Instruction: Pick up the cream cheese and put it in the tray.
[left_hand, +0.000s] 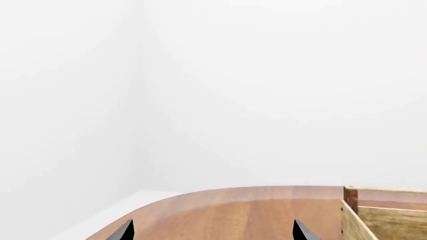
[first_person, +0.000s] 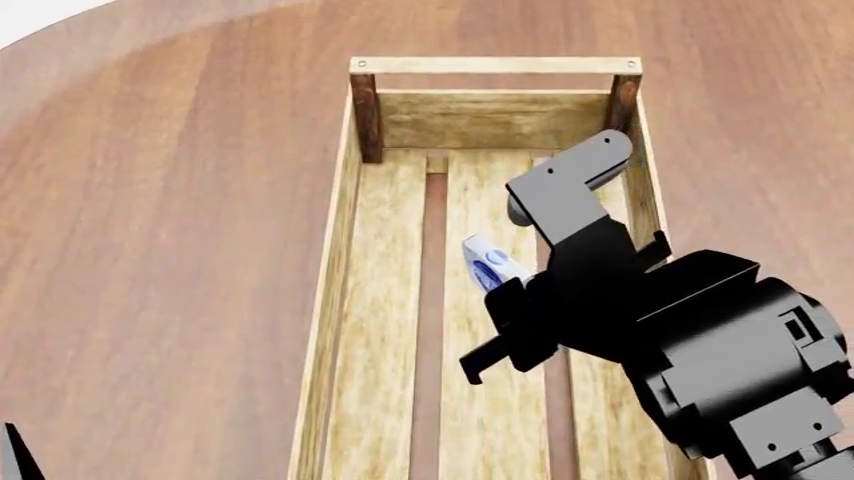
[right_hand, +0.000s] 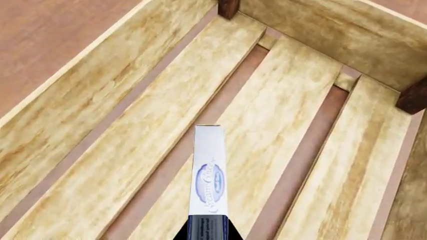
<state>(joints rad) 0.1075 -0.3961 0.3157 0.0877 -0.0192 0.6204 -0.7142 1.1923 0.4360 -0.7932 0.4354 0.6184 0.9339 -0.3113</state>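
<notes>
The cream cheese (right_hand: 208, 172), a small pale box with a blue oval logo, sticks out from my right gripper (right_hand: 208, 231), whose black jaws are shut on its near end. In the head view the box (first_person: 486, 262) hangs above the slatted floor of the tray (first_person: 336, 260), inside its walls. The tray (right_hand: 87, 105) fills the right wrist view, slats and gaps running below the box. My left gripper (left_hand: 213, 231) is open and holds nothing, over bare table beside a corner of the tray (left_hand: 351, 197).
The wooden table (first_person: 160, 200) has a rounded edge (left_hand: 167, 197) with a white wall beyond it. The right arm's black body (first_person: 694, 340) hides the tray's near right part. A tip of the left gripper (first_person: 19, 452) shows at the head view's lower left.
</notes>
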